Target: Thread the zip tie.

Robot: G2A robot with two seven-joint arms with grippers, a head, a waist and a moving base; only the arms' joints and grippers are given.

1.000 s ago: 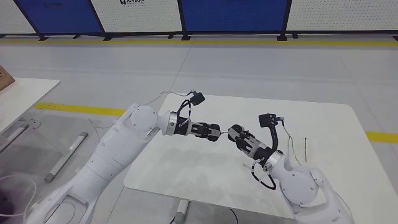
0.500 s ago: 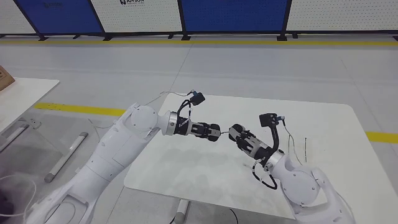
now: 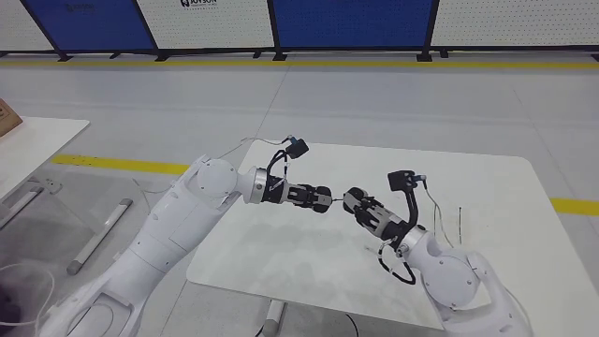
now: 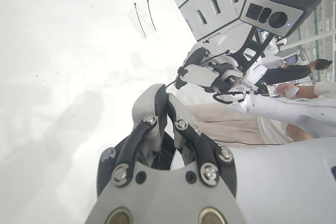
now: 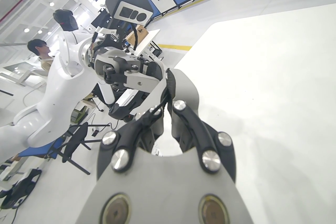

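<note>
Zip tie (image 4: 172, 82), thin, black, in left pincer (image 4: 166, 91)

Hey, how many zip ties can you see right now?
3. One zip tie is held between the left gripper and right gripper. Two spare zip ties lie side by side on the table. More may be hidden.

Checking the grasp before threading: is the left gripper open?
No, the left gripper is shut, pinching one end of the thin black zip tie.
</note>
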